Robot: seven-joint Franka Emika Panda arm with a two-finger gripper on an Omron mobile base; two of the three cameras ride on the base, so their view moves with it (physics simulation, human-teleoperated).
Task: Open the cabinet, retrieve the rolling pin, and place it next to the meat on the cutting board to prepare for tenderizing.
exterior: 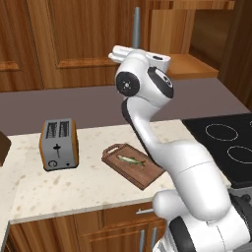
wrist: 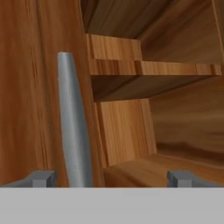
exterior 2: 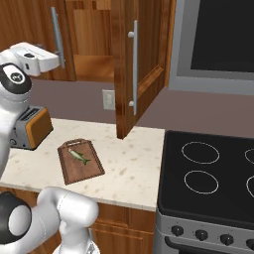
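Note:
The cabinet [exterior 2: 139,54] has its right door swung wide open over the counter, and its left door [wrist: 26,96] is closed. In the hand view my gripper [wrist: 113,179] is open, right in front of the left door's silver bar handle [wrist: 72,127] and facing the light wood interior and a shelf [wrist: 148,68]. Its fingers hold nothing. The rolling pin is hidden from view. The meat [exterior: 132,160] [exterior 2: 79,156] lies on the cutting board [exterior: 145,176] [exterior 2: 87,172], low on the counter and far below my raised hand [exterior 2: 37,58].
A silver-and-wood toaster [exterior: 59,143] [exterior 2: 30,126] stands left of the board. A black stovetop [exterior 2: 208,168] [exterior: 226,142] lies to the right. The open door [exterior 2: 131,99] overhangs the counter between the board and the stove. A dark microwave front [exterior 2: 223,34] hangs above the stove.

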